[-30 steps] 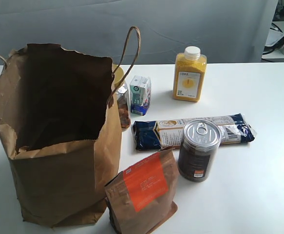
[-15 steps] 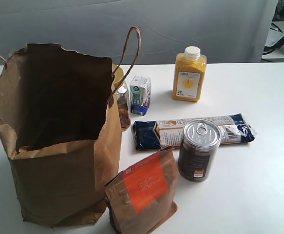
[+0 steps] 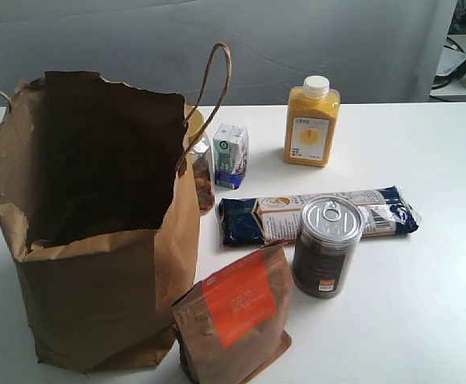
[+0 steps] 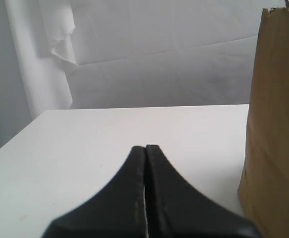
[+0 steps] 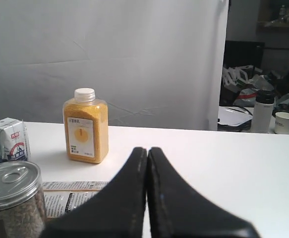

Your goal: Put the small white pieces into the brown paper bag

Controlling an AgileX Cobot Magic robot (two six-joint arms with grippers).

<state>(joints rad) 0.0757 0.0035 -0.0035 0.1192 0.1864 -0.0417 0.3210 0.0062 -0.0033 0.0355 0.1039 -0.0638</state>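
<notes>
The brown paper bag (image 3: 97,232) stands open and upright at the left of the table, and its side (image 4: 278,124) shows in the left wrist view. No small white pieces show in any view. My left gripper (image 4: 145,148) is shut with nothing in it, high over bare table beside the bag. My right gripper (image 5: 147,149) is shut and empty too, pointing toward the yellow bottle (image 5: 85,127). Neither gripper appears in the exterior view.
Right of the bag stand a small brown pouch with an orange label (image 3: 236,316), a can with a pull-tab lid (image 3: 326,246), a long dark blue packet (image 3: 316,214), a small milk carton (image 3: 230,155) and the yellow bottle (image 3: 311,122). A jar (image 3: 201,172) is half hidden behind the bag.
</notes>
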